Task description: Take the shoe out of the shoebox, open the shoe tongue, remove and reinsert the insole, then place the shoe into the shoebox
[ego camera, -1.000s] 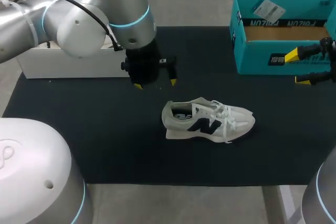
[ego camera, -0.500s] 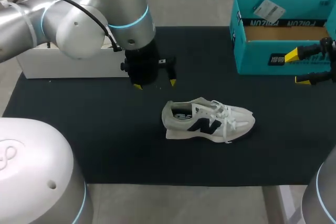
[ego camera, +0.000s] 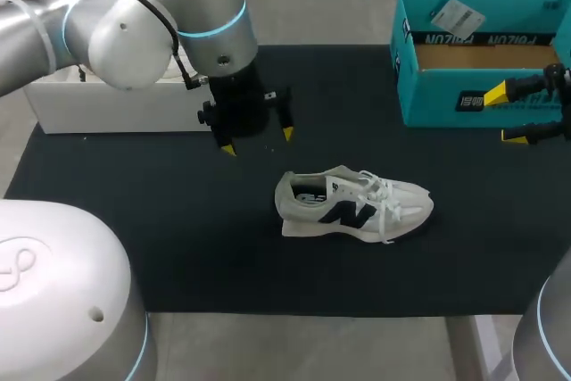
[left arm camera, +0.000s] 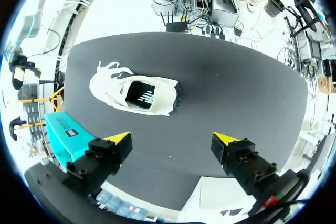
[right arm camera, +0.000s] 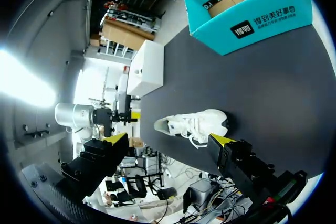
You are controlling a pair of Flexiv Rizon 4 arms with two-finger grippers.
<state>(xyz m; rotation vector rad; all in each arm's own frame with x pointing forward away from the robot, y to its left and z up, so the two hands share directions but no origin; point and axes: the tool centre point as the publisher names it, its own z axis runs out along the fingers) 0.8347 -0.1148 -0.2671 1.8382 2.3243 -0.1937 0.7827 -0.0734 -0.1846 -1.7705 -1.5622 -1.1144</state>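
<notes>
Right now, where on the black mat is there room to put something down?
The biggest bare patch is the mat in front of the white box, left of the shoe. Another lies between the left fingers and the shoebox. It is crowded at the shoebox's front, where the right fingers hang.

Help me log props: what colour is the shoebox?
The shoebox is teal; head view shows it best.

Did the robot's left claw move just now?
Yes. In the head view the left gripper has shifted a little toward the white box, away from the shoe, which stayed put.
</notes>
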